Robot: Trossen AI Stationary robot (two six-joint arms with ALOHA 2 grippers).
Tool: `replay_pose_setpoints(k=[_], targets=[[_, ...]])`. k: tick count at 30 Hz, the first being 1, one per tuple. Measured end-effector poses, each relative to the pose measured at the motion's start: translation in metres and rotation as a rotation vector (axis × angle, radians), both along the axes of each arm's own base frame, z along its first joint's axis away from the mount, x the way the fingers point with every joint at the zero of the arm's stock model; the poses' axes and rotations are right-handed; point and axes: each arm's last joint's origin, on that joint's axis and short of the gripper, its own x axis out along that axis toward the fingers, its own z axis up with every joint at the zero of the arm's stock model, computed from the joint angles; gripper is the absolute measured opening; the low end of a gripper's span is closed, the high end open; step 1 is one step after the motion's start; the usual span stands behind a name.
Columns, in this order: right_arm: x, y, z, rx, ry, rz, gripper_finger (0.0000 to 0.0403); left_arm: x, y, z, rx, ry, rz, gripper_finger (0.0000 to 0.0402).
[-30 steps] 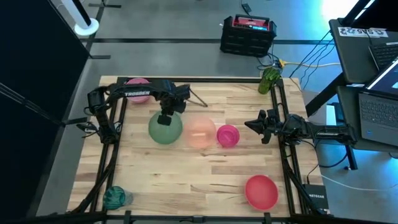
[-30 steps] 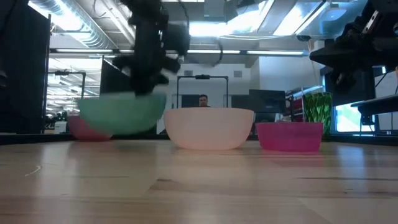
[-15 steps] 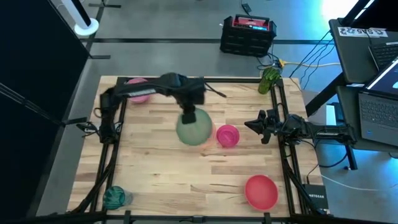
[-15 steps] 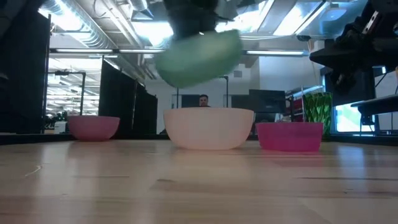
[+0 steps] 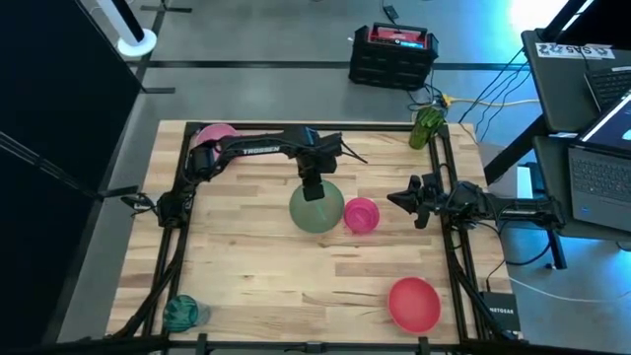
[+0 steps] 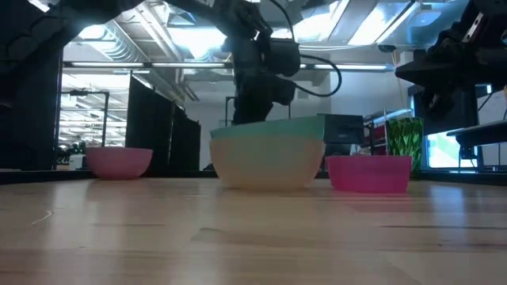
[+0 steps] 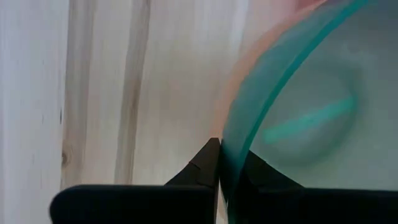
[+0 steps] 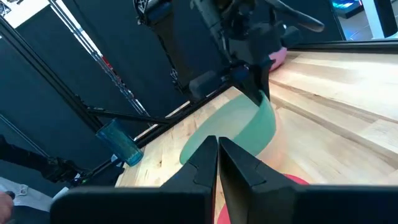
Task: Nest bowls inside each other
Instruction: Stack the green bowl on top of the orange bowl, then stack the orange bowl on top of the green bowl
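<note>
My left gripper (image 5: 313,189) is shut on a green bowl (image 5: 320,212) at the table's middle. That bowl (image 6: 269,128) is down inside the pale peach bowl (image 6: 265,165), and only its rim shows above it. A magenta bowl (image 5: 361,215) stands on its base just to the right. A pink bowl (image 5: 215,135) is at the far left, a red bowl (image 5: 414,303) at the near right, a teal cup (image 5: 181,313) at the near left corner. My right gripper (image 5: 399,200) waits shut at the right edge. My left gripper pinches the green bowl's rim (image 7: 225,163) on its far side, one finger (image 7: 205,163) outside the wall and one (image 7: 258,173) inside. The fingers come from above, pointing steeply down. The bowl lies in the peach bowl, its rim a little higher toward the magenta bowl.
A green ridged cup (image 5: 428,126) stands at the far right corner by the frame. Black frame rails run along the table's left and right edges. Bare wood lies across the near middle of the table (image 5: 296,286).
My left gripper has carried the green bowl toward the table's right edge, up and over the peach bowl's rim, then down into that bowl. The wrist has rolled on the way. The gripper has stayed shut on the rim.
</note>
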Motion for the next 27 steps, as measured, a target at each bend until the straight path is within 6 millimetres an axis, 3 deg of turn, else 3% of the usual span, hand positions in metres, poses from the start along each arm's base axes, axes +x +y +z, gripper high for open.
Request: replay_pose_setpoints(k=[7,10,13,14,27], targets=[[0.0,0.0,0.0,0.03,-0.007,-0.001,0.0,-0.003,0.002,0.002,-0.013,0.015,0.004,0.0039],[0.0,0.0,0.0,0.032,-0.006,0.0,0.0002,-0.005,0.0,0.013,-0.049,0.019,-0.001,0.0072],[0.0,0.0,0.003,0.033,-0.037,0.014,0.0013,-0.009,-0.01,0.039,-0.07,0.06,-0.016,0.0104],[0.0,0.001,0.009,0.03,-0.057,0.048,0.0018,-0.011,-0.015,0.049,-0.073,0.069,-0.027,0.0113],[-0.002,0.023,0.127,-0.162,0.762,0.611,0.0085,-0.022,-0.075,0.116,0.084,-0.002,-0.098,0.014]])
